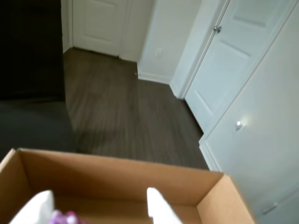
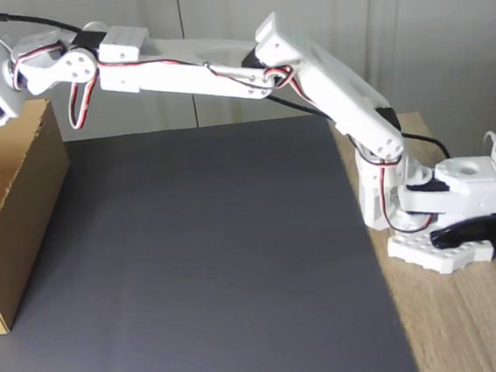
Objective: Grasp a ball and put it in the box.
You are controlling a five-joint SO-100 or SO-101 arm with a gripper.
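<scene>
Your surface (image 2: 472,323) is light wood, and a dark grey mat (image 2: 212,269) covers most of it in the fixed view. The arm's base (image 2: 445,228) is clamped at the right edge of the surface, off the mat. Behind it stands a pale wall.

The wrist view gives you the room beyond: dark plank floor (image 1: 126,112), white panelled doors (image 1: 233,51) with small knobs, white baseboards, and a dark mass at the left.

In the fixed view the arm (image 2: 219,70) stretches left across the mat, with its wrist over the box (image 2: 17,208), which sits at the mat's left edge. A sliver of purple shows at the frame's left edge beside the box wall.

In the wrist view you look out over the box, and the end effector (image 1: 100,210) has its two white fingers (image 1: 159,207) inside the box opening. The ball (image 1: 63,218) peeks between them at the bottom edge. You cannot tell whether the fingers still grip it.
</scene>
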